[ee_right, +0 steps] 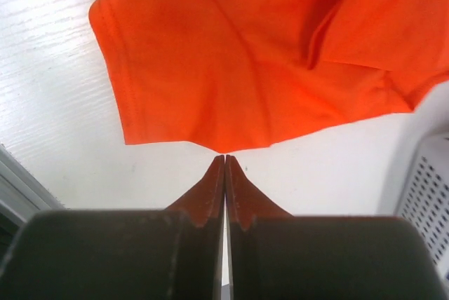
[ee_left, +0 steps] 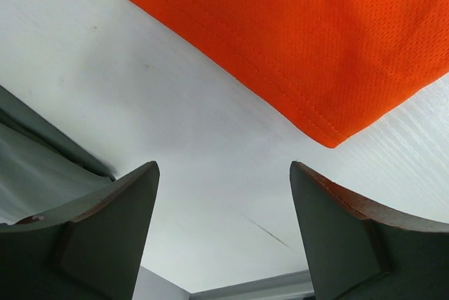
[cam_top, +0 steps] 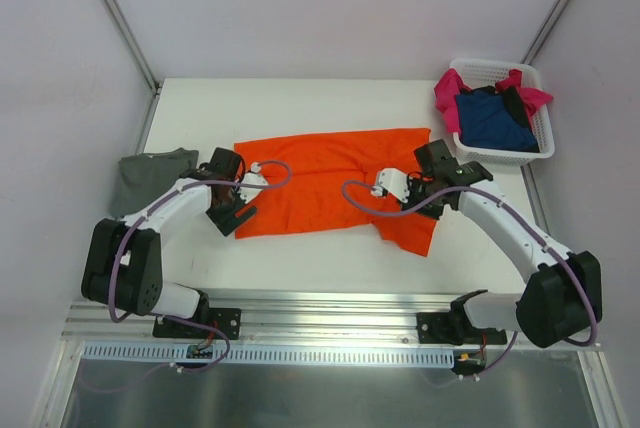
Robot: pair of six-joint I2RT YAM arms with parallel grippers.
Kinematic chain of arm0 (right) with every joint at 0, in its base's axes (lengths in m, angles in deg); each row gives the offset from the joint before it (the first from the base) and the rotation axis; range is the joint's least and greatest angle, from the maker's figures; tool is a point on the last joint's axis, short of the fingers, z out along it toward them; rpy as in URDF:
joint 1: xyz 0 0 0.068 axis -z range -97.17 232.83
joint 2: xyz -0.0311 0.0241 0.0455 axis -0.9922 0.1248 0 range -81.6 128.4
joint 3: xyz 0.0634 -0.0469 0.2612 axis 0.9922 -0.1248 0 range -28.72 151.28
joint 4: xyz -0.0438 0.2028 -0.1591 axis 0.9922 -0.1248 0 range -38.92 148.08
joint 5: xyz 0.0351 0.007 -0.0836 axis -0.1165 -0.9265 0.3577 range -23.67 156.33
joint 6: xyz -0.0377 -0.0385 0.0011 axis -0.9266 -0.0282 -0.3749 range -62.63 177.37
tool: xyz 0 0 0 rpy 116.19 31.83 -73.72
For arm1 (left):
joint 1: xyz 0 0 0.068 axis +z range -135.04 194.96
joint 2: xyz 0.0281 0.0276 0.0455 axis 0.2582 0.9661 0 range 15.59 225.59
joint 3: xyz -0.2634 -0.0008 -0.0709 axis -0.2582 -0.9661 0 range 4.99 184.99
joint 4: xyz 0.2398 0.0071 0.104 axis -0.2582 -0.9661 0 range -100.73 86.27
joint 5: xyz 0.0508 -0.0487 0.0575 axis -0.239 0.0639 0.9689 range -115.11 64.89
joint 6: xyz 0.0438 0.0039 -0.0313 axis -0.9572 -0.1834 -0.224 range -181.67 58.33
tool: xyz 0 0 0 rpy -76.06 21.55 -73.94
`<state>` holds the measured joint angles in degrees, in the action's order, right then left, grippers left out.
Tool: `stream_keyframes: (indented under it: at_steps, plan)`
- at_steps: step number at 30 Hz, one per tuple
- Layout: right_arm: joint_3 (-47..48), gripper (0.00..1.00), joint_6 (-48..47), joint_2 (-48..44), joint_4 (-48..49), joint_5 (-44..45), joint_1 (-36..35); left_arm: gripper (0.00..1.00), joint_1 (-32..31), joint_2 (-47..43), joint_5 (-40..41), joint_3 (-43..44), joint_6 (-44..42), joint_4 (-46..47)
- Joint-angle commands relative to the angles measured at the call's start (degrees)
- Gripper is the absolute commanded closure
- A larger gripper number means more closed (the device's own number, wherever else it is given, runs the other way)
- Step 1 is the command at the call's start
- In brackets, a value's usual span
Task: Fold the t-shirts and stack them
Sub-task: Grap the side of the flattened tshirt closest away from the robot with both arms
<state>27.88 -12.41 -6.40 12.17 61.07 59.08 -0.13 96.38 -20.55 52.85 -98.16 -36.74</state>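
1. The left pincer (ee_left: 223,168) is released. Its two fingers are wide apart, with only bare table (ee_left: 175,104) between them.
2. Just ahead of it, off to one side, lies a hemmed corner of the orange shirt (ee_left: 316,48). It is flat on the table and touches neither finger.
3. Close by on that pincer's other side is the grey-green shirt (cam_top: 150,178), lying as a squarish pad by the table's left edge, apart from the orange one.
4. The right pincer (ee_right: 225,160) is clenched, fingers pressed flat together. I see no cloth between them.
5. Its tips point at the hem of an orange sleeve and sit right at the edge. I can't tell whether they touch it.
6. Beyond those tips the orange shirt spreads across the middle of the table, between the two pincers. A loose flap is creased over near the right one.
7. Out to the right of that pincer, at the table's far right corner, stands the basket (cam_top: 546,133), well apart from it.
8. Inside are the pink shirt (cam_top: 447,96) and the navy shirt (cam_top: 492,123), both crumpled. The pink one hangs over the rim.
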Motion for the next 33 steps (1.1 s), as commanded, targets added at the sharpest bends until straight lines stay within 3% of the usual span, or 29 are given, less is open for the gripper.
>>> stream_keyframes:
  at_steps: [1,6,7,8,11,17,33]
  plan:
    - [1.8,0.99,1.6,-1.9,-4.9,-0.2,0.3,0.24,-1.2,-2.5,-1.1,-2.6,-1.8,-0.9]
    - [-0.3,0.98,1.4,-3.3,-5.9,-1.9,0.3,0.25,-3.9,-4.3,0.4,-6.4,-4.1,-0.7]
    - [-1.0,0.87,1.1,-3.4,-6.5,-2.6,0.2,0.25,-3.9,-4.5,0.5,-6.5,-4.1,-0.7]
    - [-1.7,0.68,1.0,-3.5,-7.3,-3.5,0.3,0.25,-3.9,-4.8,0.5,-6.5,-3.7,-0.6]
    - [-7.3,0.59,-0.4,-3.9,-6.2,-4.6,0.2,0.24,-3.9,-4.7,0.5,-5.7,-2.6,-0.8]
    - [-16.7,0.56,-5.5,-6.2,1.3,-3.5,0.2,0.22,-3.9,-4.2,1.6,-4.7,-3.1,-1.2]
    - [-19.2,0.56,-6.3,2.0,8.2,-5.1,0.3,0.21,-3.9,-0.6,2.3,0.0,-2.2,-2.1]
